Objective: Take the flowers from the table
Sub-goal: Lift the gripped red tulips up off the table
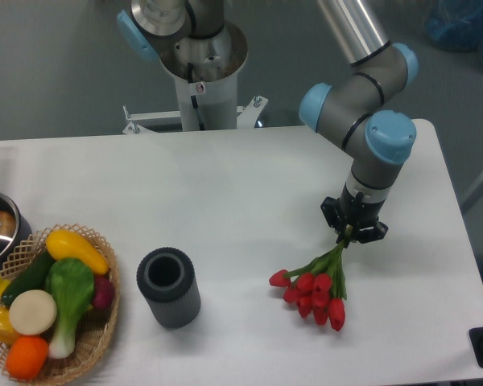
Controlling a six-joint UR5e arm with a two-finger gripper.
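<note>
Gripper [350,234] clamped on flowers [314,288], mid-table [249,185]

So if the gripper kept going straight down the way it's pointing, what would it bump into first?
The gripper points down and is shut on the stems of the flowers. Going straight on, it would likely meet the table right below, though its height above it is hard to judge.

Legible text, brands, numbers: none. One item noted: small white-and-red sticker [199,87] on the grey cylindrical metal robot pedestal [200,72], far up and left of the black two-finger gripper [353,229]; markings too small to read.
</note>
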